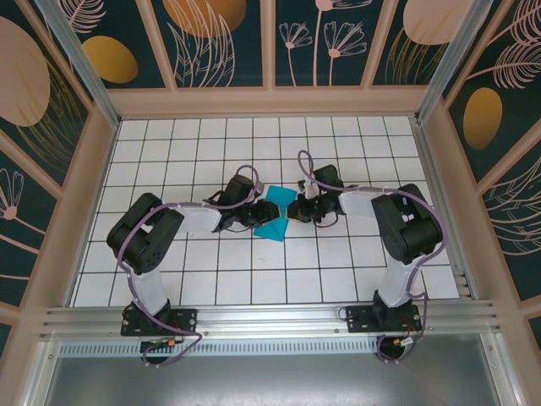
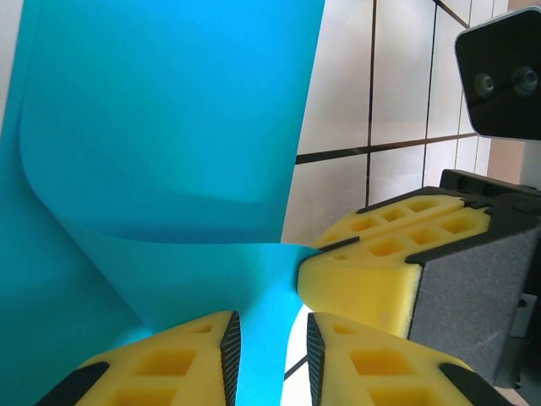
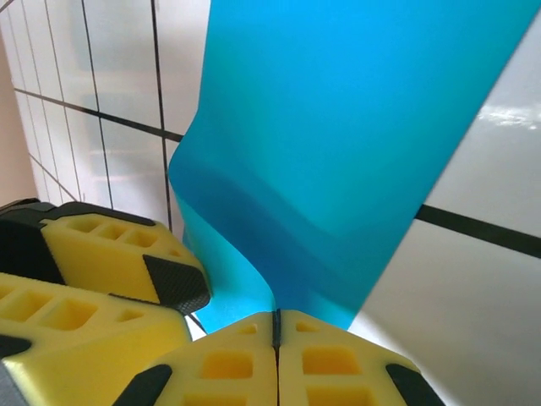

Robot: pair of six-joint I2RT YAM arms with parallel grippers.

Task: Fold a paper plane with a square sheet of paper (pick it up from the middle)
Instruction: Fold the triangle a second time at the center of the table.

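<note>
The main risk is a stray crease. The paper (image 1: 275, 222) bows in a soft curl between the two hands instead of lying flat. If the left hand (image 2: 270, 342) closes on that curl, I judge it would press a fold where none is wanted and the plane would come out crooked. A second risk is tearing or slipping. The right hand (image 3: 276, 326) has its jaws pressed together on a narrow bit of the sheet's edge, so a pull to one side could rip the thin paper or drag it free. The two hands are also very near each other, the right one's fingers (image 2: 380, 254) just beside the left one's, so a small misjudged move could knock them together.

The paper is near the middle of the worktop (image 1: 355, 271), well away from every edge, partly lifted and partly folded over itself. It runs up from the right hand's closed tips and spreads wide above them. A strip of it also passes down through the left hand's jaws, which stand apart around it without clamping it.
</note>
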